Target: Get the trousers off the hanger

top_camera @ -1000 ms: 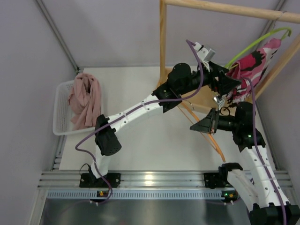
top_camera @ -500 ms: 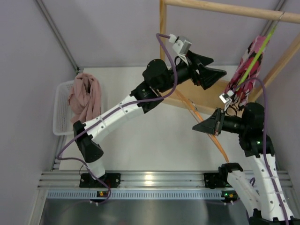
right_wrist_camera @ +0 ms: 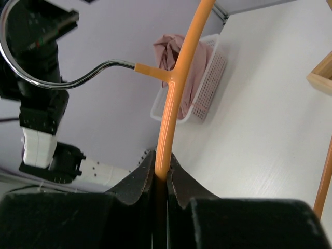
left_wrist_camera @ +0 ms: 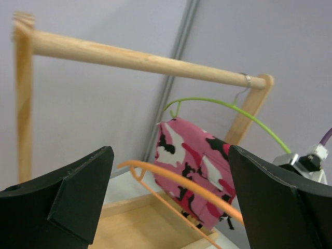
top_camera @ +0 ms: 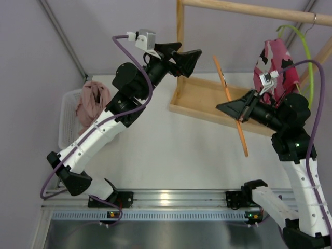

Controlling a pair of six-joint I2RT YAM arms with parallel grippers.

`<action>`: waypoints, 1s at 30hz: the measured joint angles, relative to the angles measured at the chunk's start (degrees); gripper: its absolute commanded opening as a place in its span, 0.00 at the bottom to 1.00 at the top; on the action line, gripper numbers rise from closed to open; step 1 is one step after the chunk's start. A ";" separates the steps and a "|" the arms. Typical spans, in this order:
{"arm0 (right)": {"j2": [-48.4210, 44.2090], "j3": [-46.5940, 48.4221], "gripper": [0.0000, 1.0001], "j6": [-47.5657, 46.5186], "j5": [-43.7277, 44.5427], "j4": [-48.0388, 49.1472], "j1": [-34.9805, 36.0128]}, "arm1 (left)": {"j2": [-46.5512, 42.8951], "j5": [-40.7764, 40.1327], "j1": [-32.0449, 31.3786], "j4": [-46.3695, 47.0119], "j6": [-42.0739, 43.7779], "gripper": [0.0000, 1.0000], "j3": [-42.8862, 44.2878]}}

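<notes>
For the right fingers (right_wrist_camera: 139, 182), clamped on the bare hanger (right_wrist_camera: 169, 119) in mid-air; for the left fingers (left_wrist_camera: 62, 197), spread wide on nothing, up by the rack (top_camera: 179, 52). Found the trousers (top_camera: 93, 106) heaped in the basket (top_camera: 66, 122) at the left edge of the table (top_camera: 171, 155): probably light, limp, floppy, so best pinched at a bunched top fold. Smooth white table, walls (top_camera: 31, 78) close either side, tight for swinging.

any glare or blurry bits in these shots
Top view: even light, with a glare spot on the metal rail at the near edge. Left wrist: the hanger and wooden bar are soft. Right wrist: hanger crisp, trousers slightly soft behind it.
</notes>
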 measured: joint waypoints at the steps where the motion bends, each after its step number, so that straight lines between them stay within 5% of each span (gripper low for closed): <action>1: 1.66 1.18 0.00 0.46 1.81 0.33 0.92 | -0.85 -1.18 0.50 -0.52 0.28 0.99 -1.09; 11: 20.24 11.30 0.00 11.54 21.49 5.55 8.83 | -8.35 -7.63 11.76 -5.81 0.59 0.99 -10.34; 18: 26.67 19.63 0.00 16.31 34.58 9.53 12.26 | -12.41 -7.69 14.29 -6.34 3.28 0.99 -11.52; 30: 41.64 39.93 0.00 16.06 44.63 10.78 15.17 | -13.44 -7.50 16.70 -6.56 3.98 0.99 -11.96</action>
